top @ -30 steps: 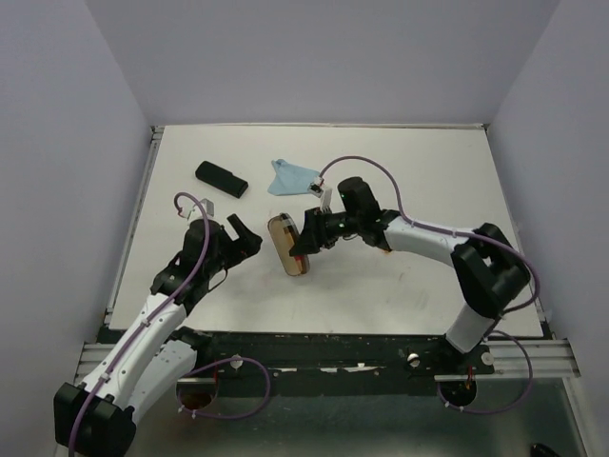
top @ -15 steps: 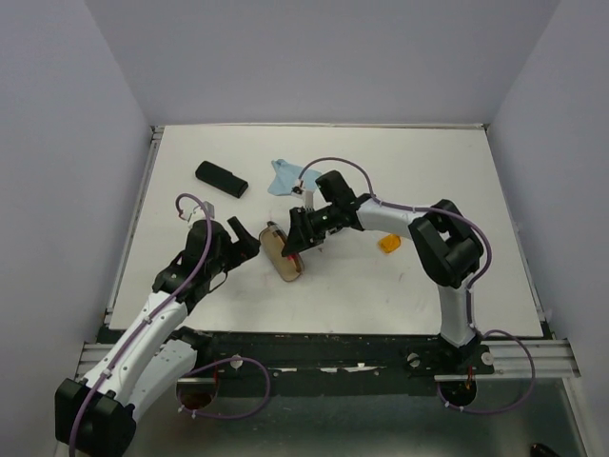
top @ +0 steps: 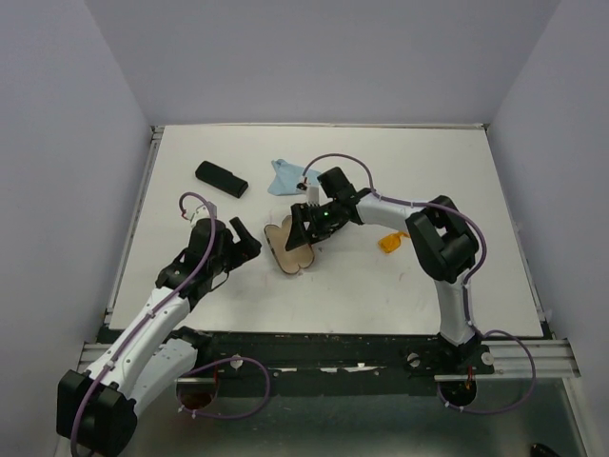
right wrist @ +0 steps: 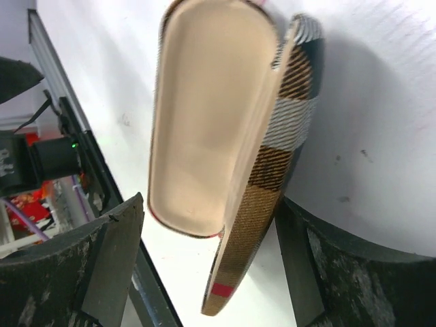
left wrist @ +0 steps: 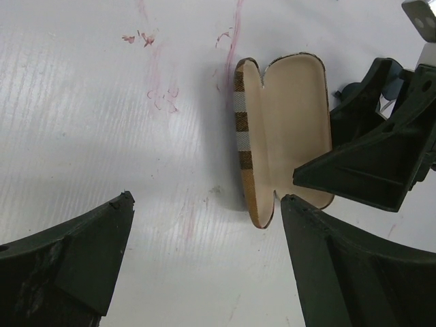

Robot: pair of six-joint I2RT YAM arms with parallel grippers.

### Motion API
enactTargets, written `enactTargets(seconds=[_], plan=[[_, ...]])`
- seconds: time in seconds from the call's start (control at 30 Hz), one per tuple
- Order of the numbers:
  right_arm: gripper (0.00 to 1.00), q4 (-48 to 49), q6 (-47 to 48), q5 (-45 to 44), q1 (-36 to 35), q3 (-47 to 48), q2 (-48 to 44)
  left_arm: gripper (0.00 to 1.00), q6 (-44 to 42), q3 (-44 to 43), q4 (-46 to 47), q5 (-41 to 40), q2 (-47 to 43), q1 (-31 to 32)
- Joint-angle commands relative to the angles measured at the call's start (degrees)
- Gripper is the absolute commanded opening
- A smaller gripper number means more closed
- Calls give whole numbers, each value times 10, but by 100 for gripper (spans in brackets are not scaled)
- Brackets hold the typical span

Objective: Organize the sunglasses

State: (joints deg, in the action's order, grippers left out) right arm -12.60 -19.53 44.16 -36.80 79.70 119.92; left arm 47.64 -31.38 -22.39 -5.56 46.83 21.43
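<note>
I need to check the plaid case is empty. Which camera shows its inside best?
Right wrist: the plaid case fills the frame, its cream lining bare. Left wrist shows it open too, the right gripper covering one edge. Top external shows it small.

White rectangular matte worktop [top: 428, 171], marked with faint pink scribbles [left wrist: 160, 95]. Enclosed along left, far and right edges by plain pale lilac walls [top: 314, 57]. Bounded at near edge by aluminium rail [top: 533, 354]. Grey floor [top: 381, 419] below. Even, diffuse lighting.
</note>
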Motion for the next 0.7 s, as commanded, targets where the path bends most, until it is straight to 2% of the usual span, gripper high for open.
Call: enactTargets(seconds=[0.0, 0.13, 0.5, 0.67], plan=[[84, -31, 19, -76, 0, 19, -3, 99, -4, -3, 2, 7, 8, -1], [83, -39, 25, -130, 0, 14, -19, 99, -2, -4, 1, 6, 8, -1], [78, -30, 48, -159, 0, 4, -36, 99, 7, -4, -3, 12, 6, -1], [66, -14, 68, -144, 0, 9, -30, 99, 10, -3, -5, 13, 5, -1]])
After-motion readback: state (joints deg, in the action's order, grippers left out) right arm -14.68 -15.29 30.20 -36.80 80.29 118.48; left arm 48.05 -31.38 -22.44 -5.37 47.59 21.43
